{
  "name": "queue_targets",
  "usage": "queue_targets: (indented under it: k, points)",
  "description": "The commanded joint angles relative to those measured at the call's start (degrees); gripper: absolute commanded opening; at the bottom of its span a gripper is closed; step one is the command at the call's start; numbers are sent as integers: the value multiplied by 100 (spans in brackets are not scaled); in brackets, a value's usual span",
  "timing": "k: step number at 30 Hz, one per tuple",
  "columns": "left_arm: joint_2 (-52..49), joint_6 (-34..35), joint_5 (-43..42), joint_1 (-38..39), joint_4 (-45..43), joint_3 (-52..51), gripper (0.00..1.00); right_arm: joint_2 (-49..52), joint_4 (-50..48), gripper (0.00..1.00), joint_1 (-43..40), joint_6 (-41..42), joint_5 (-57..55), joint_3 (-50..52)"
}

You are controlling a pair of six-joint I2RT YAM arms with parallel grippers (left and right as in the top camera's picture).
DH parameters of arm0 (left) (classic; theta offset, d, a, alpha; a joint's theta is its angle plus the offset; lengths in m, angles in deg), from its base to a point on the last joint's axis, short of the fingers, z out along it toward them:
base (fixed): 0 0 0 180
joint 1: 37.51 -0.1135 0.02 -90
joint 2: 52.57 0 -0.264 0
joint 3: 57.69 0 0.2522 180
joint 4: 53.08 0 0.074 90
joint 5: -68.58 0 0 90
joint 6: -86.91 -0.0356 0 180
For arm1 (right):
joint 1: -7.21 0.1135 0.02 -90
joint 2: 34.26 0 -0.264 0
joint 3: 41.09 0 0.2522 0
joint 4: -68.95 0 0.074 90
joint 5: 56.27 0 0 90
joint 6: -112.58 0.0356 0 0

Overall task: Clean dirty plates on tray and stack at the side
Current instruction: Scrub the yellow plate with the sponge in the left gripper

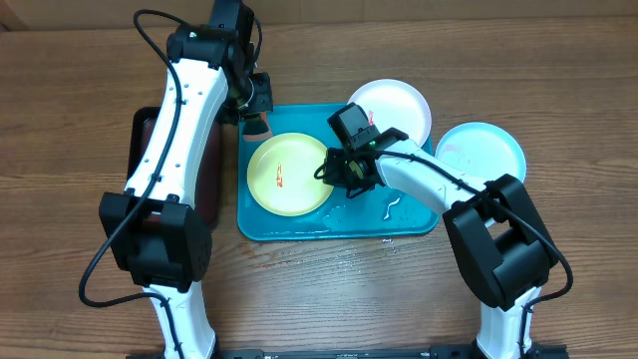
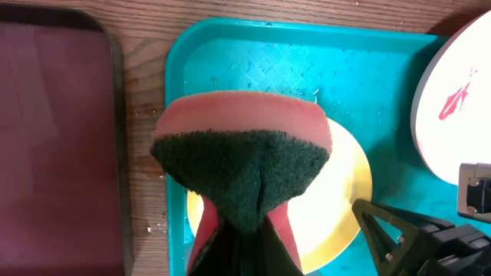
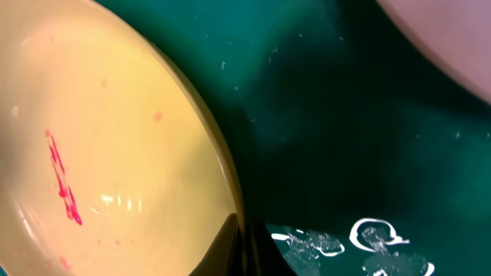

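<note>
Right now, right pincer (image 1: 333,172) is clenched on the right rim of the yellow-green plate (image 1: 284,176); the wrist view shows the rim running in between the dark fingertips. Wrist is pitched down. The white forearm reaches from the bulky black joint near the bench's near right edge, leftward and slightly away, to the tray's middle.

Yellow-green plate lies in the left half of the turquoise tray (image 1: 299,232), a red smear (image 1: 280,177) near its centre. Water droplets (image 1: 394,208) lie on the tray floor just right of the pincer, toward the near right corner.

Left pincer (image 1: 257,114) grasps a sponge (image 2: 242,146), pink body with dark green scrub face, pinched into a fold. It hangs over the tray's far left corner, above the plate's far rim. The left arm rises from the near left, runs away along the dark red tray (image 1: 143,150), then bends at the far edge and turns back down to the sponge.

White plate (image 1: 394,105) sits over the tray's far right corner, a red streak on it in the left wrist view. Light blue plate (image 1: 483,150) rests on the bench (image 1: 80,80), just off the tray's right edge.
</note>
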Motion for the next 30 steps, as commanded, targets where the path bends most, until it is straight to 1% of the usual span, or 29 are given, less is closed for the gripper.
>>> queue_targets:
  k: [1,7,9,13,23,30]
  points:
    - [28,-7,-46,83,-20,-24,4,155,114,4,13,610,-92,-61]
    - [26,-37,-48,254,-249,-332,4,155,120,4,13,557,-46,-61]
    - [26,-234,-52,310,-435,-553,4,155,120,4,13,538,-26,-61]
    - [26,-658,-59,404,-929,-1152,4,155,120,4,13,538,-28,-61]
    - [26,-809,-68,415,-1834,-2594,4,155,120,4,13,535,-33,-61]
    - [26,-1088,-470,431,-2190,-3091,4,155,118,4,13,535,-33,-61]
